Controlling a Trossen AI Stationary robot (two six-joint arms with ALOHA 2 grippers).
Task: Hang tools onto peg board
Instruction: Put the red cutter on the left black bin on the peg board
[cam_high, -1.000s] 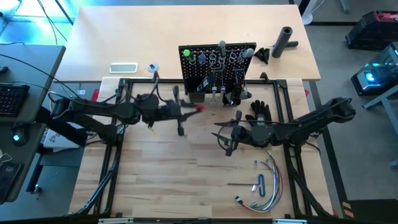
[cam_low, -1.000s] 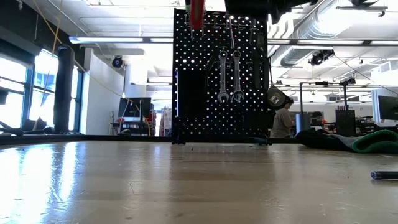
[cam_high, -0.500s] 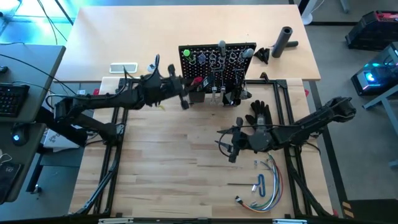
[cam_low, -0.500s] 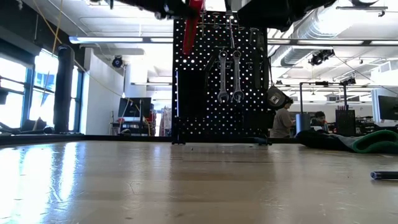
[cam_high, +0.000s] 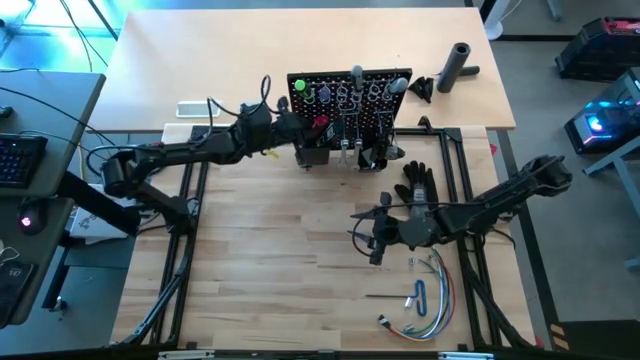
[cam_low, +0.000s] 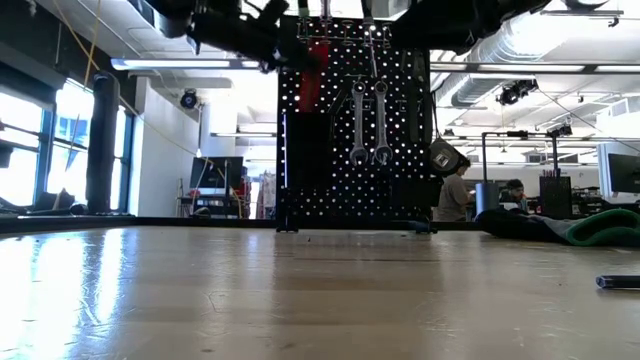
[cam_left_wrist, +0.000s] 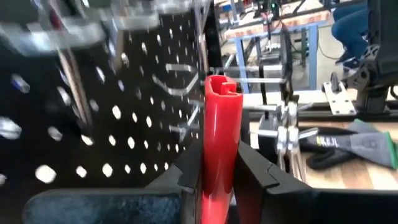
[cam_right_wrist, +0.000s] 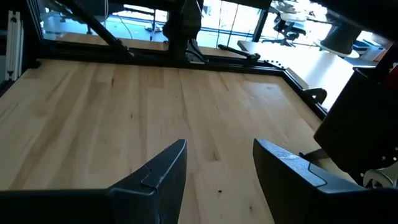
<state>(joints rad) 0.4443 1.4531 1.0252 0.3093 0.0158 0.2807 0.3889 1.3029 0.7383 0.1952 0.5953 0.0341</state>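
The black peg board (cam_high: 350, 105) stands upright at the table's far middle, with two silver wrenches (cam_low: 368, 122) and other tools hanging on its face. My left gripper (cam_high: 310, 135) is at the board's left part, shut on a red-handled tool (cam_left_wrist: 219, 134), also seen in the low view (cam_low: 316, 65). My right gripper (cam_high: 378, 238) is open and empty over the table's right middle, its fingers (cam_right_wrist: 165, 168) above bare wood. My left gripper pinches the red handle (cam_left_wrist: 217, 171) between its two fingers, one finger on each side. The handle's free end (cam_left_wrist: 221, 84) reaches past the fingertips toward the peg board's face. The tool is lifted clear of the table, close to the board.
A black glove (cam_high: 416, 180) lies right of the board's base. A bundle of coloured wires (cam_high: 430, 290) and a thin hex key (cam_high: 385, 296) lie at the near right. A black cylinder (cam_high: 456, 65) and a phone (cam_high: 198, 108) lie on the far table.
My left gripper has carried the red-handled tool from the table's left middle toward the far edge, up to the peg board's left part. My right gripper has drifted slightly toward the near edge.
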